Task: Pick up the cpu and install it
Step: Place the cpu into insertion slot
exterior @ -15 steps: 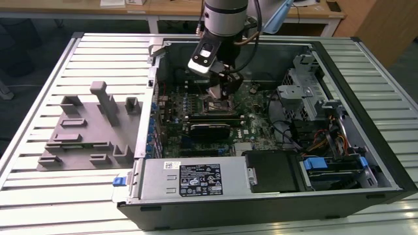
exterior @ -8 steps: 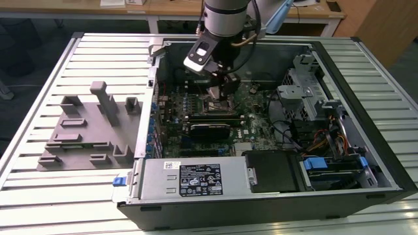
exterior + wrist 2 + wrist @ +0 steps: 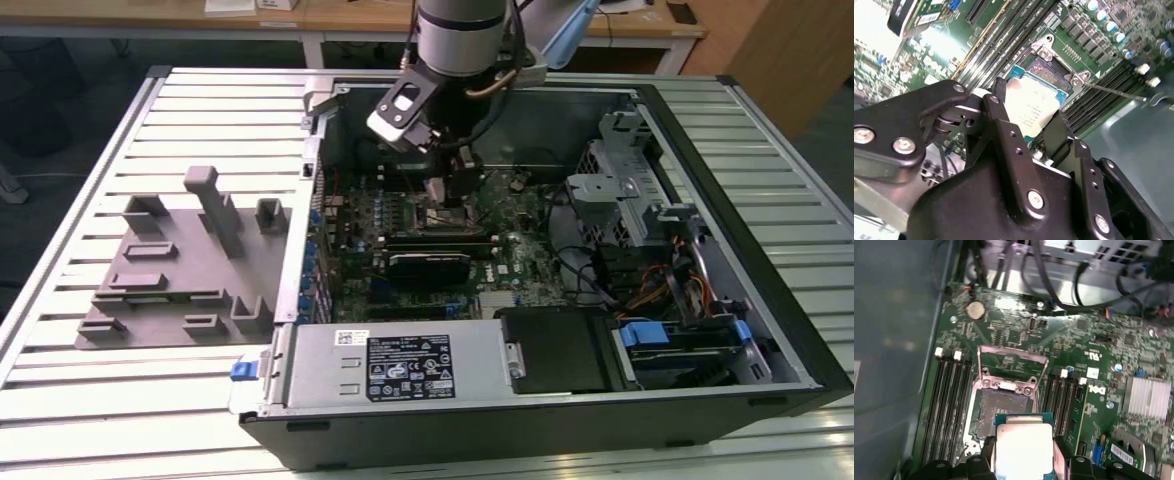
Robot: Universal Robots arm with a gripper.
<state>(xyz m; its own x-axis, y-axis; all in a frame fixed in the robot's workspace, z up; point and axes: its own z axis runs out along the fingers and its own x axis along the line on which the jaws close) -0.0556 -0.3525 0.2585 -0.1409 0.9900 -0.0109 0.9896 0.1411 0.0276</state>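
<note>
The cpu [image 3: 1023, 447] is a flat square chip with a pale silver top and a teal rim, and my gripper [image 3: 1024, 456] is shut on it by two opposite edges. In the second wrist view the cpu [image 3: 1030, 106] sits between black fingers [image 3: 999, 107] of the gripper [image 3: 1029, 119]. It hangs just short of the open socket [image 3: 1003, 407], whose metal frame [image 3: 1011, 362] is flipped up. In the exterior view the gripper [image 3: 447, 195] reaches down into the computer case [image 3: 747, 180] over the motherboard's socket area [image 3: 434, 218].
Memory slots [image 3: 946, 400] flank the socket on both sides. A thin metal lever [image 3: 1114, 92] sticks out beside the socket. A grey fixture plate [image 3: 174, 270] with upright blocks lies at the exterior view's left. The power supply [image 3: 400, 365] and drive cage [image 3: 627, 190] crowd the case.
</note>
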